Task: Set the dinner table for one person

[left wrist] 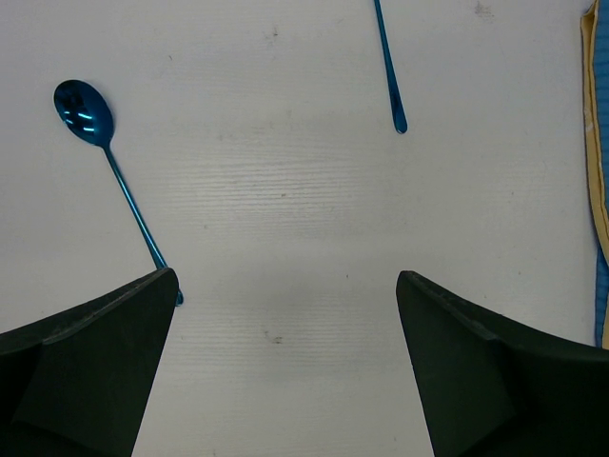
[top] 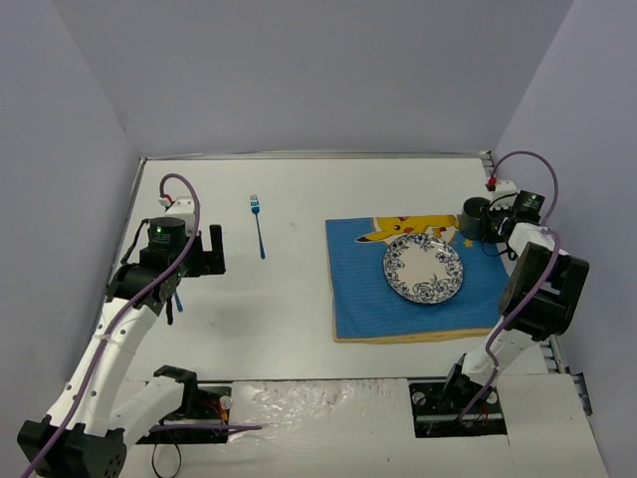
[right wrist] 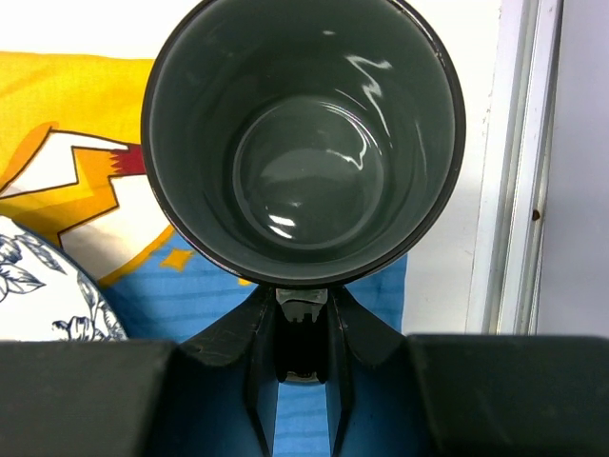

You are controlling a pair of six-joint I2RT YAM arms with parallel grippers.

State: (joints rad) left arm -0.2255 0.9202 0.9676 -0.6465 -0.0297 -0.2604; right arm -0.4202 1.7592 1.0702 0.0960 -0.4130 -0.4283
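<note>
My right pincer point(right wrist: 303, 314) sits closest to the lens. Its two fingers are pressed together on the near wall of a dark grey mug point(right wrist: 304, 171), nipping what looks like a small handle or lug there. The mug is upright and empty, its glossy inside catching the light. From above it is over the far right corner of the blue cartoon placemat point(top: 358, 299), just beyond the patterned plate point(top: 423, 269) and close to the metal edging point(right wrist: 519, 162) of the counter point(top: 299, 199). I cannot tell whether its base is already resting on the cloth.

I judge the step in hand to be setting the mug down. To do it well I would lower it straight, keeping it level, until the base bears flat on the cloth. Then I would ease the fingers apart slowly and back the wrist off along its own line, so that nothing drags the mug over or nudges it into the plate rim.

My left pincer point(left wrist: 285, 286) hangs spread wide and holds nothing, above bare counter. A blue spoon point(left wrist: 122, 181) lies just beside its left finger, the handle end slipping under it. The blue fork point(top: 258, 227) lies farther out, well apart from the placemat. The counter itself spans the whole floor of the enclosure, under everything.
</note>
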